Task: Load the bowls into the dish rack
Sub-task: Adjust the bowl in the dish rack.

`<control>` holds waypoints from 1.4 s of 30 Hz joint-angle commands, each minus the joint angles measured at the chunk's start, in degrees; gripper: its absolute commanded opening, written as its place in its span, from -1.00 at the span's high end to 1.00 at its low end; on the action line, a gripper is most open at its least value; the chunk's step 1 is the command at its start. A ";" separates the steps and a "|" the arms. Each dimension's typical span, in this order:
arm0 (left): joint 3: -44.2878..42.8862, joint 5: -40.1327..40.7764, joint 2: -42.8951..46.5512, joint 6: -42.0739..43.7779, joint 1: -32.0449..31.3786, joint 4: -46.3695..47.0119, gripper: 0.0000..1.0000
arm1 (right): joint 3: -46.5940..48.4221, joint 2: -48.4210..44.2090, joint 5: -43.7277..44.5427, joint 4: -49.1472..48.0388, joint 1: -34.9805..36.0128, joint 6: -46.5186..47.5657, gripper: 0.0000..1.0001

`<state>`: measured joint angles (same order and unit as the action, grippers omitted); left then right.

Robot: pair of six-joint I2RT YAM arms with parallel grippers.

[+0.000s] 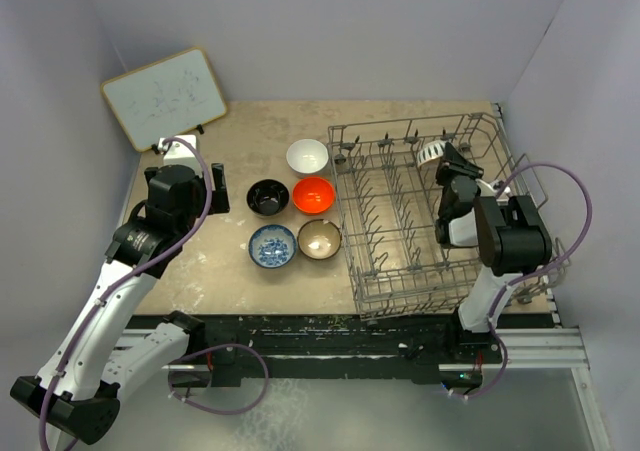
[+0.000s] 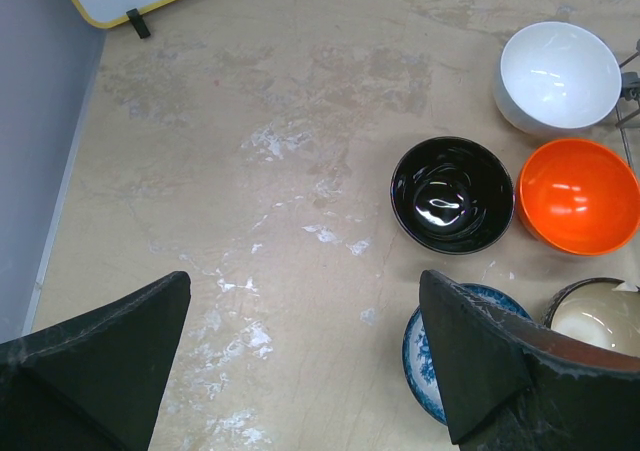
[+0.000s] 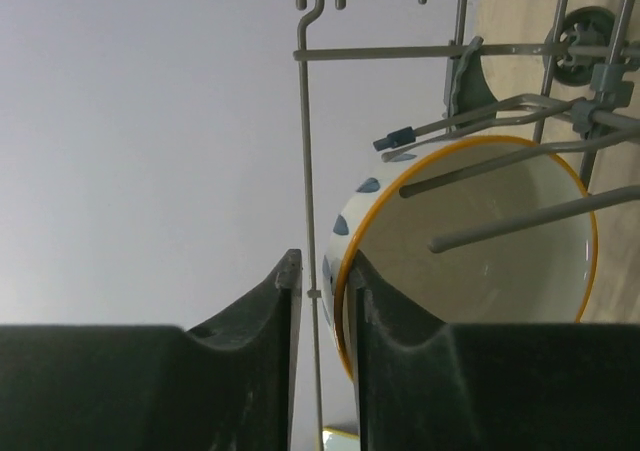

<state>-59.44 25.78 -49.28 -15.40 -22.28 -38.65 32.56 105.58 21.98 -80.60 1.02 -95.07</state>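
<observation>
Pale grey walls [image 1: 350, 31] box in the desk [image 1: 260, 131] on three sides. Its top is beige and marbled, scuffed with white flecks across the left half. A whiteboard [image 1: 165, 96] leans at the far left corner.

The dish rack [image 1: 430, 289] fills the right side of the desk, running from near the far edge almost to the near one. At its far end a spotted bowl [image 3: 480, 261], cream inside with a yellow rim, stands on edge among the tines.

The right gripper [image 3: 322, 271] is down inside the rack. Its fingers are parted just a little, with the bowl's rim and one rack wire in the slot. One finger sits against the rim and the other stands off it, so nothing looks clamped.

The left gripper [image 2: 290, 371] hangs over bare desk on the left, spread wide and holding nothing.

Five bowls cluster mid-desk, just left of the rack. The white bowl [image 1: 307, 156] sits farthest back. The black bowl [image 1: 268, 197] and orange bowl [image 1: 313, 194] are side by side in the middle. The blue-patterned bowl [image 1: 272, 244] and brown bowl [image 1: 319, 239] are closest to the near edge. All five sit upright.
</observation>
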 commanded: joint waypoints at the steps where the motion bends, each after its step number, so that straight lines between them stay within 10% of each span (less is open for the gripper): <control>1: -0.40 0.60 0.22 0.77 -0.32 2.02 -0.98 | -1.22 -3.70 5.34 3.42 -1.28 2.04 0.41; 18: -1.15 -0.01 1.32 0.57 -0.36 1.55 -0.98 | 6.04 -23.91 8.44 35.54 -1.37 10.72 -0.49; 42: -5.69 -1.09 -1.46 -0.19 -0.74 -1.24 -0.98 | 28.10 -38.75 -2.61 72.07 -1.38 48.05 -0.66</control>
<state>-61.23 25.69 -49.67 -15.42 -22.70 -39.68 55.16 69.06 23.57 -14.63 -0.16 -56.55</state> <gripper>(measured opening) 0.990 0.825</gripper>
